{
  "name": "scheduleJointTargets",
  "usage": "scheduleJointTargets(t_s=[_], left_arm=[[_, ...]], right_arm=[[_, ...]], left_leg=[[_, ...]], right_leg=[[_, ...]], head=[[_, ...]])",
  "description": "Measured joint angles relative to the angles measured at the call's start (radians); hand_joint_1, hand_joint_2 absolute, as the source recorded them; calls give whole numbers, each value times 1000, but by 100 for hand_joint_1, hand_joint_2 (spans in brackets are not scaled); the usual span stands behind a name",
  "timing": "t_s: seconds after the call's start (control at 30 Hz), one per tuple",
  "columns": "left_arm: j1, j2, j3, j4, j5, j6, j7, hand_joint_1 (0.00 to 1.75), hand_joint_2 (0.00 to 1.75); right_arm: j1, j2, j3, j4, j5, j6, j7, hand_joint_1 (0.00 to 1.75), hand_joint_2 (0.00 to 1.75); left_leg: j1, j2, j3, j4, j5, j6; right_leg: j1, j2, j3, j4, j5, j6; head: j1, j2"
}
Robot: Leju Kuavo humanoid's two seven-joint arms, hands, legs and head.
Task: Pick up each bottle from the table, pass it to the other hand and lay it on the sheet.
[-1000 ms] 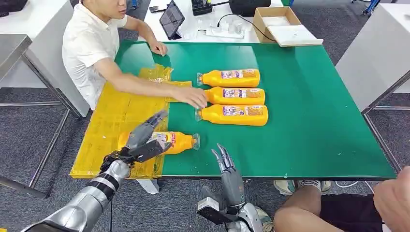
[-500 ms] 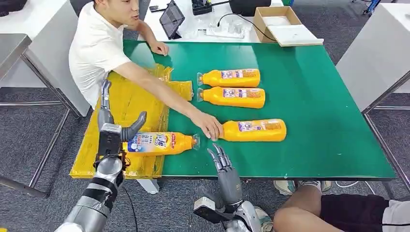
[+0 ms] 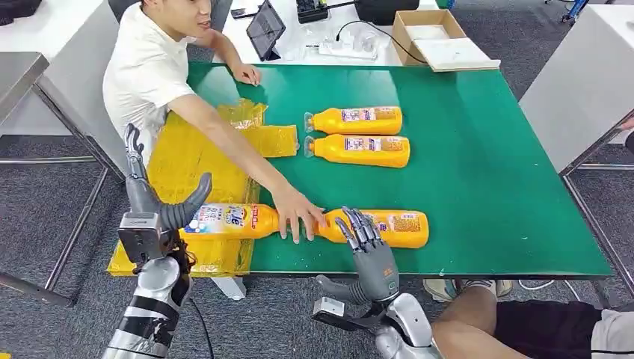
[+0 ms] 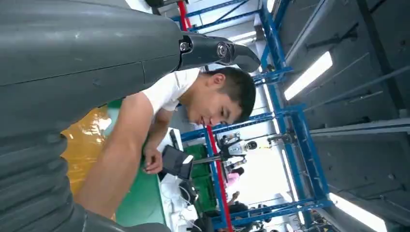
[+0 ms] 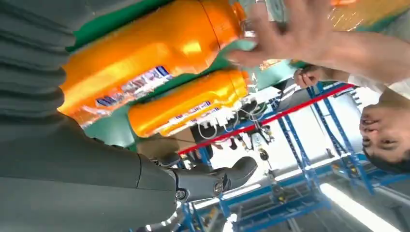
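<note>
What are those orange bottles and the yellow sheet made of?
The orange bottles look like glossy plastic: bright highlights, clear caps, printed labels. The yellow sheet seems thin plastic film: it wrinkles and glints. Neither is certain from looks alone.

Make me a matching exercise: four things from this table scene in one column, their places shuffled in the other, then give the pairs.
Things:
1. near bottle
2. sheet bottle
3. cardboard box
4. left robot hand

Places:
A. on the white table beyond the green one
B. on the yellow sheet
C. raised beside the sheet, holding nothing
D. on the green table, just ahead of the right robot hand

Pairs: 1-D, 2-B, 3-A, 4-C
</note>
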Motion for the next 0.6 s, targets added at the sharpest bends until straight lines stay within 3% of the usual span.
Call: scheduleJointTargets(t_s=[0.23, 0.47, 0.6], left_arm=[[8, -2, 0, -22, 0, -1, 0, 0, 175], [51, -17, -9, -86, 16, -28, 12, 0, 175], [82, -20, -33, -132, -4, -35, 16, 0, 175]], right_arm=[[0, -11, -5, -14, 12, 0, 6, 0, 175], [-45, -77, -43, -14, 118, 14, 162, 0, 175], [-108, -120, -70, 59, 133, 33, 192, 0, 175]], left_leg=[[0, 0, 0, 0, 0, 0], [-1, 0, -1, 0, 0, 0], [-2, 0, -1, 0, 0, 1]], right_leg=[[0, 0, 0, 0, 0, 0], [-1, 0, 0, 0, 0, 0], [-1, 0, 0, 0, 0, 1]], head=[[0, 0], [0, 0], [0, 0]])
